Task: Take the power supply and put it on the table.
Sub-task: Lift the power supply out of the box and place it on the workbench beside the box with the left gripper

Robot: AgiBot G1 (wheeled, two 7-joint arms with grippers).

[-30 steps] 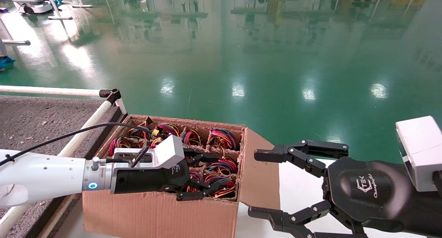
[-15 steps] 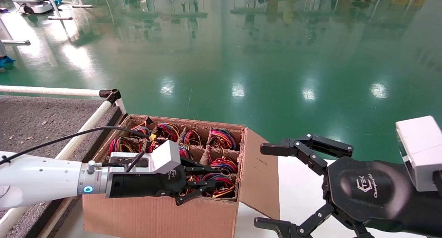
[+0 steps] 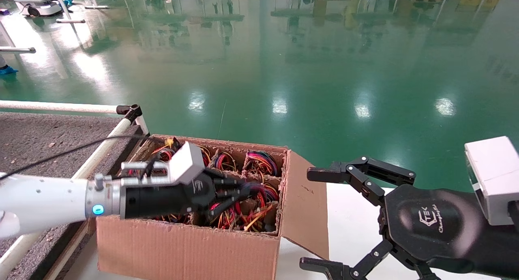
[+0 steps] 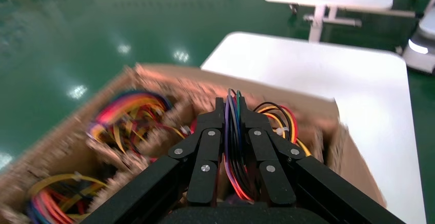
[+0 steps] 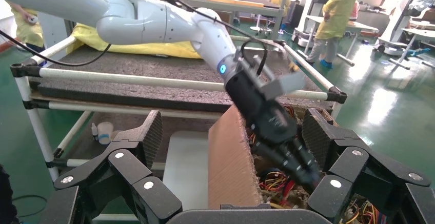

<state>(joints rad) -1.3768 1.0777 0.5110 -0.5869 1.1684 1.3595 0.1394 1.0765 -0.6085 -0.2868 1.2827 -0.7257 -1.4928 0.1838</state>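
My left gripper (image 3: 245, 189) is over the open cardboard box (image 3: 186, 247), shut on the looped wires (image 4: 233, 147) of a power supply. Purple, blue, black and red strands run between the closed fingers (image 4: 208, 131). The power supply's grey body is hidden below the gripper. In the right wrist view the left gripper (image 5: 308, 172) reaches down into the box. The table (image 3: 40, 138), dark grey felt with a white rail (image 3: 105, 142), lies left of the box. My right gripper (image 3: 312, 220) hangs open to the right of the box, holding nothing.
The box holds several more coloured wire bundles (image 3: 261, 162) in cardboard cells, and its right flap (image 3: 304, 199) hangs open. It stands on a smooth white tabletop (image 3: 352, 227). Green floor lies beyond. People stand far off (image 5: 341, 3).
My left gripper closed on a wire loop and rose a little, tilting upward out of the cells. The right gripper stayed in place and opened a little wider.
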